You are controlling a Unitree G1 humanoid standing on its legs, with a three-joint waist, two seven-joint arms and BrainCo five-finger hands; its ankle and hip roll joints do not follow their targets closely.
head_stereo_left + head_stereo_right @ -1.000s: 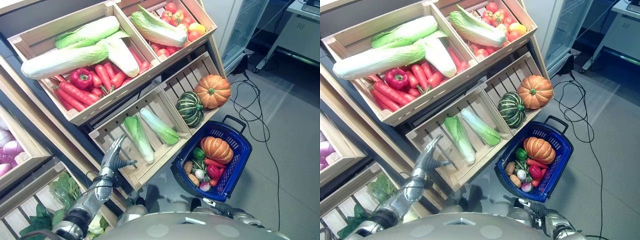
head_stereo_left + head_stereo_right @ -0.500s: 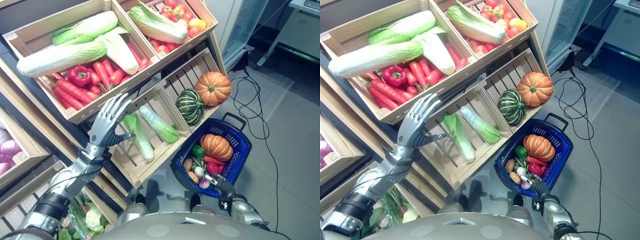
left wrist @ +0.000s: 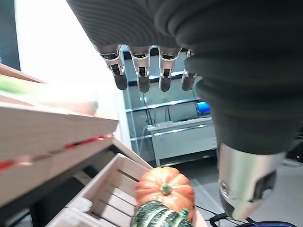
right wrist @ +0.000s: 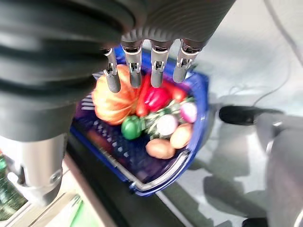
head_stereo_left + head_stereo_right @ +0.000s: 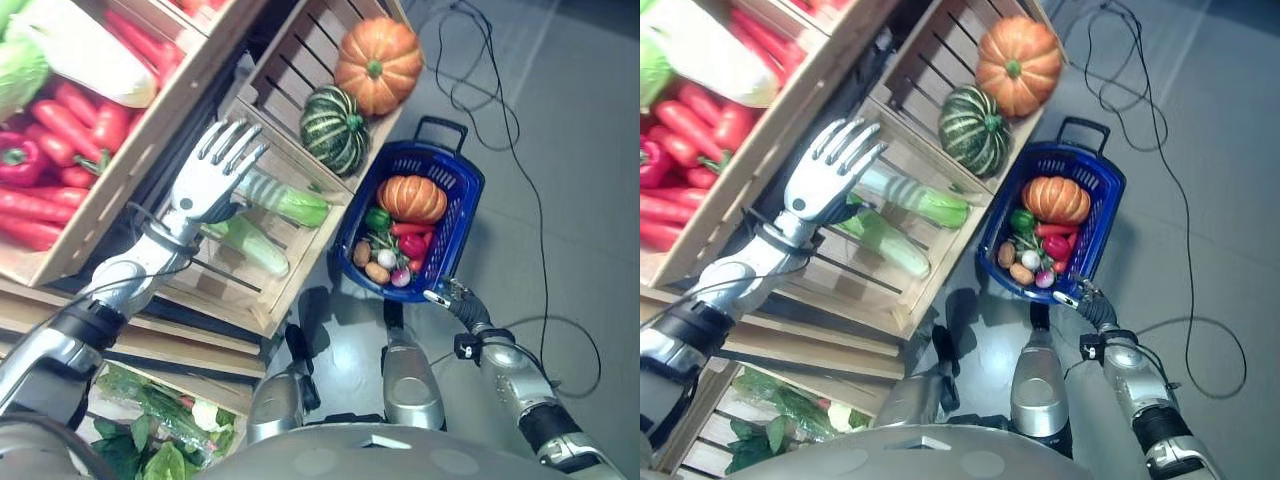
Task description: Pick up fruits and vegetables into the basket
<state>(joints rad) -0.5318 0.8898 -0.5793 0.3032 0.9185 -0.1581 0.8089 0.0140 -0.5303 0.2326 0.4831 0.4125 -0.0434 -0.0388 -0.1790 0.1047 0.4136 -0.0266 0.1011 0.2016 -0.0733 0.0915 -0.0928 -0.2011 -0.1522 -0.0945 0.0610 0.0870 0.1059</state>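
My left hand (image 5: 208,182) is open, fingers spread, held over the left ends of two long green cabbages (image 5: 288,201) in the lower wooden crate (image 5: 262,312). In the crate beyond lie an orange pumpkin (image 5: 377,64) and a striped green squash (image 5: 334,128), also seen past my left fingers (image 3: 142,75). The blue basket (image 5: 472,200) stands on the floor and holds a small orange pumpkin (image 5: 410,197), peppers, potatoes and radishes. My right hand (image 5: 452,298) hovers just off the basket's near rim (image 4: 156,182), fingers (image 4: 158,71) straight and holding nothing.
An upper crate (image 5: 150,120) holds red peppers and carrots (image 5: 60,125) with a white cabbage (image 5: 85,50). Leafy greens (image 5: 150,440) fill a low shelf at the lower left. A black cable (image 5: 520,150) runs over the grey floor to the right of the basket.
The camera has tipped downward, shifting the whole picture. My left hand rose from the crate's front edge and now spreads over the cabbages. My right hand has drawn back to the basket's near rim.
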